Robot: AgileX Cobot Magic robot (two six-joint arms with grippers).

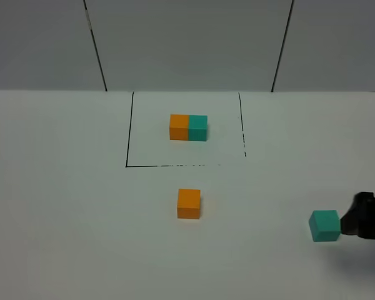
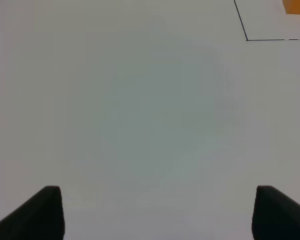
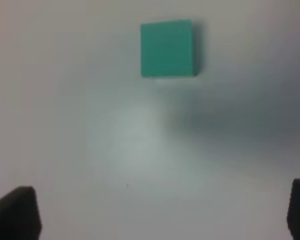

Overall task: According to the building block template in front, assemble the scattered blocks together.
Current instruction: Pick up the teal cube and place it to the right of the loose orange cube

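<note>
The template bar [image 1: 188,127], orange on the left and teal on the right, lies inside a black outlined square [image 1: 127,150] at the back. The loose orange cube [image 1: 189,204] sits in front of the square. The loose teal cube [image 1: 325,225] sits at the right; it also shows in the right wrist view [image 3: 167,48]. My right gripper [image 1: 356,224] is just right of the teal cube. It [image 3: 157,215] is open and empty, with the cube ahead of its fingertips, not between them. My left gripper [image 2: 157,215] is open and empty over bare table.
The white table [image 1: 62,219] ends at a grey panelled wall [image 1: 187,44] at the back. In the left wrist view a corner of the black outline [image 2: 246,39] and a sliver of orange [image 2: 296,6] show. The left arm is out of the exterior view.
</note>
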